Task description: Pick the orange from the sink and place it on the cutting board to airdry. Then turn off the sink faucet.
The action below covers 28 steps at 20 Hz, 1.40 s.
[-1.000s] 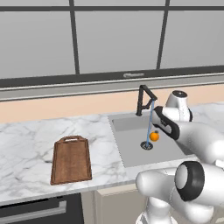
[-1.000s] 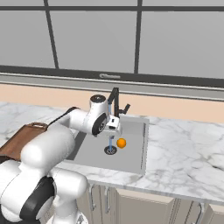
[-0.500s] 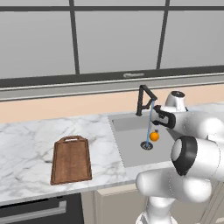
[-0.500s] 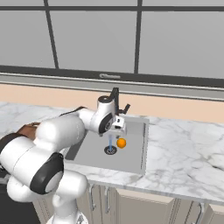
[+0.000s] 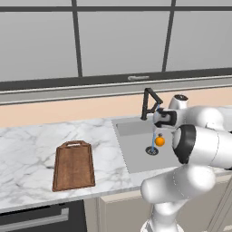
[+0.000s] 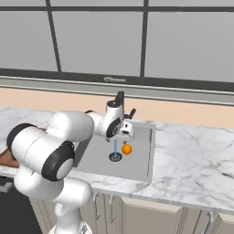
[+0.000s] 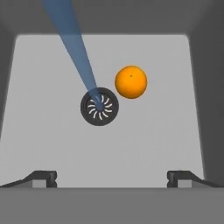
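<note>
One orange (image 7: 131, 82): seen resting on the sink (image 7: 52, 144) floor, just beside the round drain (image 7: 99, 106).
Water: a blue stream (image 7: 72, 52) is seen falling from the sink faucet (image 5: 149, 100) onto the drain.
Gripper (image 7: 112, 177): held above the basin, fingers spread wide, nothing gripped.
Cutting board (image 5: 73, 164): laid on the counter (image 5: 27, 149), well apart from the sink.

Over the last second the arm folded in tighter above the sink (image 5: 136, 154). Its elbow swung up and forward toward the sink, and the big white links bulked larger in both base views. The gripper (image 5: 158, 121) shifted only slightly, staying beside the faucet (image 5: 148, 102) spout.
</note>
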Available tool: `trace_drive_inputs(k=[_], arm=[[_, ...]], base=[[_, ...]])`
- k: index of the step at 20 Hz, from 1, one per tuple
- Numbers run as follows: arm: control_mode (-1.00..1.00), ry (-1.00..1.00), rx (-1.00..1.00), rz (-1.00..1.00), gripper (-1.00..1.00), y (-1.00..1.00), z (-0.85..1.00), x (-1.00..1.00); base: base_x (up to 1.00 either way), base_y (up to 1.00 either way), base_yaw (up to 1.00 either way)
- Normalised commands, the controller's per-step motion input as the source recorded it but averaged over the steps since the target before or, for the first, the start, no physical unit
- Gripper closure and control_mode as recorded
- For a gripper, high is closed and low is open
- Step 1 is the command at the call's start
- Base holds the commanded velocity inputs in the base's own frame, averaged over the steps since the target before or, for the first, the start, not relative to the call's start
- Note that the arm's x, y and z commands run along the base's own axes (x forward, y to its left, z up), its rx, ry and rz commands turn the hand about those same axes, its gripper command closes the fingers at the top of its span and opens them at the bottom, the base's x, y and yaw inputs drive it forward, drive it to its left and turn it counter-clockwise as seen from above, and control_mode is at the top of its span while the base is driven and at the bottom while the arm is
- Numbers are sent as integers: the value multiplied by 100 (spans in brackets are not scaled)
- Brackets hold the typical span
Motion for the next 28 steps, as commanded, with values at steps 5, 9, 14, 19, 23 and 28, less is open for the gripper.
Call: trace_drive_inputs(k=[5,9,14,19,23,28], arm=[[-100,-4,0,1,-100,0,-36,13],[-100,-10,0,2,-100,0,-38,3],[-100,-6,0,0,-100,-7,-17,11],[-100,1,0,0,-100,-12,0,23],[-100,6,0,0,-100,-11,0,30],[-100,8,0,0,-100,-4,-10,21]], base=[[0,0,0],[0,0,0],[0,0,0],[0,0,0],[0,0,0],[0,0,0]])
